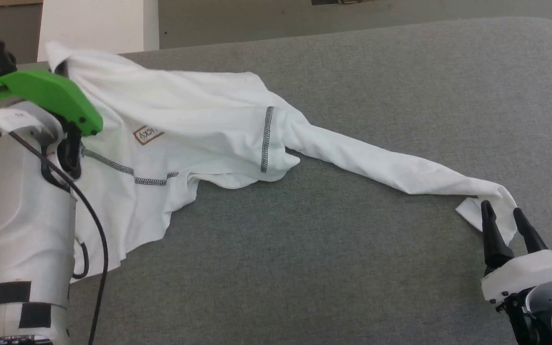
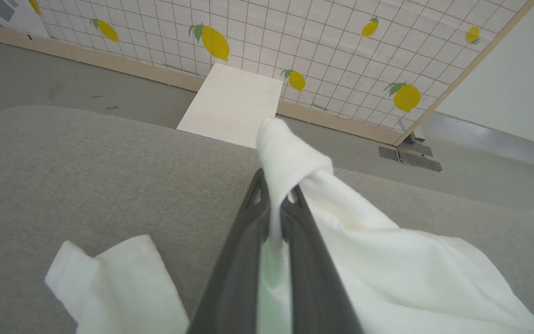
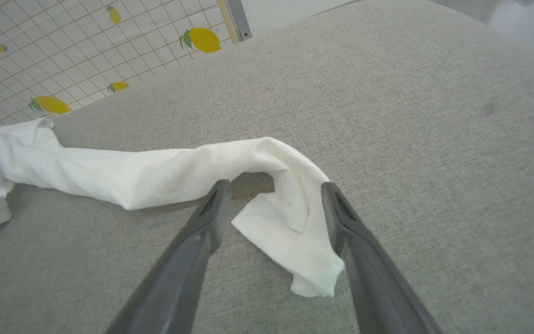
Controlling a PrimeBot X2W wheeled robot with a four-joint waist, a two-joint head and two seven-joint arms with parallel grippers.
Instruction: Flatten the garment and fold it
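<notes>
Fabric, grey and woven, covers the broad padded surface in front of me, rounded at its far right corner. Beyond its far edge my left wrist view shows a grey floor, a white gridded wall printed with yellow lemons and a pale box standing at its foot. The white shirt lies across the surface with its long axis running from my far left to my near right. Its wide, rumpled body sits at the left. One long sleeve stretches away from it, pointing right and toward me, loosely twisted. Dark zigzag seams cross the body, and a small brown-bordered patch sits tilted near my left forearm. The sleeve's cuff is folded back on itself and lies flat on the grey cloth. My right pincer stands spread wide, its two fingers on either side of that cuff. My left pincer is clamped on a bunch of the shirt at the far left, with a tuft poking up past the fingertips.
</notes>
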